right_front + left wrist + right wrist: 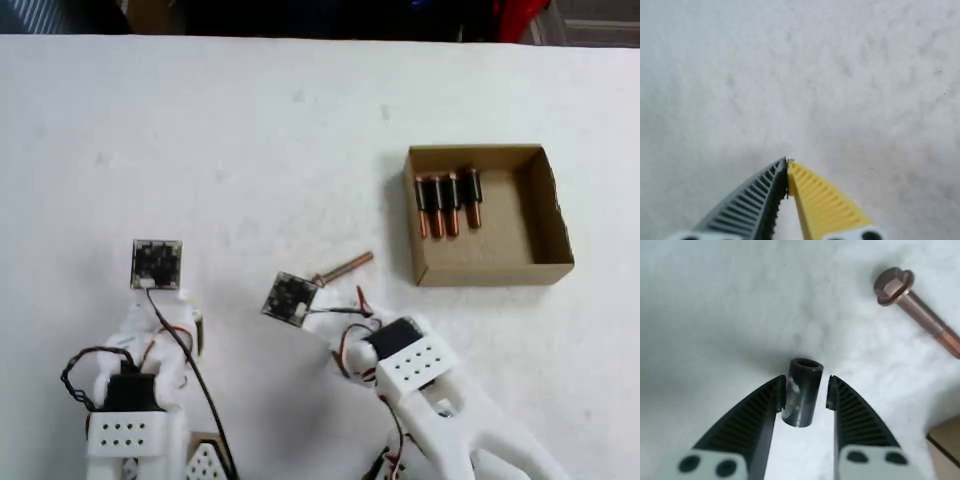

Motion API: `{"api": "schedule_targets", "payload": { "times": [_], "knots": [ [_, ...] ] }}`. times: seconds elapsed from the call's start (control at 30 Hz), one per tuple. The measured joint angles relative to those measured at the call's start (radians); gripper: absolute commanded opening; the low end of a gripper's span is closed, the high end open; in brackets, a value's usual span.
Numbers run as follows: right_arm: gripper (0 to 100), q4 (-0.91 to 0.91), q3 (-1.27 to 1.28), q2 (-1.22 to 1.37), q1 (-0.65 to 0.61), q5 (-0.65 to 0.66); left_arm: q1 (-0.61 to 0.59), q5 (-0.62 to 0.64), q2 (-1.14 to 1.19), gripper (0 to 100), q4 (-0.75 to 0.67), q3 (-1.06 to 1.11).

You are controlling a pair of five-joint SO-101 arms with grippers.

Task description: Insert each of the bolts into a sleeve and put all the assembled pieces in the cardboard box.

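Narrowly parted, fingers of right gripper (pixel 806 391) flanked the sleeve (pixel 801 400) (one pad touching), bolt (pixel 920 310) lay beyond the tips, shank cut off, left gripper (pixel 787 166) tips met.

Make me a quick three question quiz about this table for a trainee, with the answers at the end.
1. How many assembled pieces lie in the cardboard box?
2. True or false: the left gripper is shut with nothing in it.
3. What is between the fingers of the open right gripper? A) a black sleeve B) one of the assembled pieces C) nothing
Key: 1: four. 2: true. 3: A.
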Motion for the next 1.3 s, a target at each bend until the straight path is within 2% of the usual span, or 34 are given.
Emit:
{"api": "schedule_targets", "payload": {
  "times": [0.13,0.6,1.3],
  "knots": [
    [11.9,0.000,-0.017,0.028,0.000,0.000,0.000,0.000,0.000,2,0.000,0.000],
    [11.9,0.000,-0.229,0.428,0.043,-0.031,0.000,0.000,0.000,2,0.000,0.000],
    [11.9,0.017,-0.232,0.408,0.044,-0.034,0.000,0.000,0.000,2,0.000,0.000]
  ]
}}
